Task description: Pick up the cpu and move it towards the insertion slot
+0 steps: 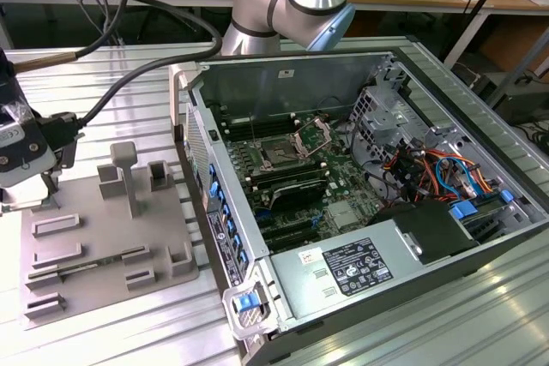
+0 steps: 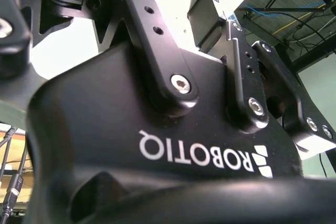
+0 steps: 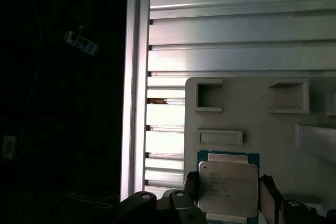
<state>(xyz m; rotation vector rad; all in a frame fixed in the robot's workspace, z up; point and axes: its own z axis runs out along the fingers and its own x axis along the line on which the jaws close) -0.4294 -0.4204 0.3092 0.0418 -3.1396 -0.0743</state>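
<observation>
Your gripper (image 3: 229,196) is closed on the cpu (image 3: 228,179). In the first wrist view its fingers (image 3: 268,195) press against two opposite sides of the chip. The chip sits between them over the grey plate (image 3: 252,108) on the table (image 1: 129,336), well apart from the insertion slot (image 1: 279,157). I cannot tell whether the chip has cleared the plate or rests in its seat, because the angle hides the underside.

The hold is your main risk. You have only thin edges to grip, so a jolt or a tilt could let the chip twist or drop.

In the exterior view, the upright blocks (image 1: 127,173) on the plate stand between the gripper and the computer case (image 1: 360,289). The case wall (image 1: 210,195) rises just beyond them, and a low path would strike one or the other. The thick cable (image 1: 146,75) running from the wrist could drag across that wall.

Your best room is overhead, where the space above the plate and the case is open. Inside the case it is tight. The slot has its raised metal flap (image 1: 314,136) on the exterior view's right, and the memory sticks (image 1: 292,188) lie just beside it.
</observation>
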